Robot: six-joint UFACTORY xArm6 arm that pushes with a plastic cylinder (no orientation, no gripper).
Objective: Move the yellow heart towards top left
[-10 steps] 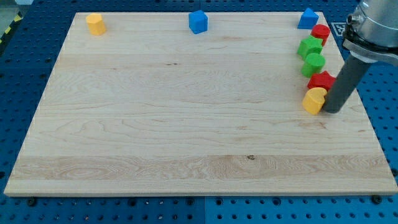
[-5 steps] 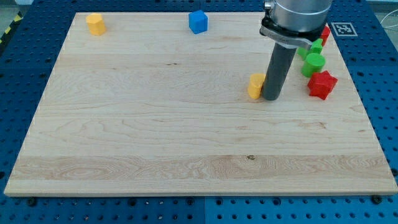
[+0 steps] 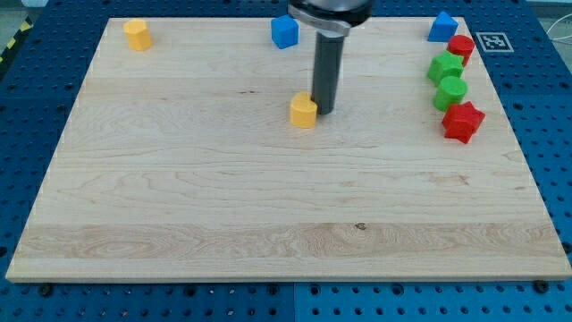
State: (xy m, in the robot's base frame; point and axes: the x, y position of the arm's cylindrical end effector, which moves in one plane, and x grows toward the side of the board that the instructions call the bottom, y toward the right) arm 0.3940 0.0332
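Camera view is showing my tip (image 3: 323, 111) sitting on the wooden board (image 3: 179, 197), with the yellow heart (image 3: 304, 111) touching it on the view's left side. There being no gripper on this rig, the rod is simply pressing against the block's side and is not holding anything.

What could go wrong: the contact is looking slightly off the heart's centre, so a push aimed toward the view's top left could, I judge, be making the block rotate or slip off the rod's round face and drift downward instead. The blue block (image 3: 284, 31), lying up and slightly left of my tip near the board's top edge, could also be getting in the way if the push is running too steeply upward. The yellow block (image 3: 137, 34), far to the upper left of my tip, is marking roughly where the heart is heading.

The heart is appearing small, orange-yellow, with a rounded top and a lighter upper face, lying flat and upright.
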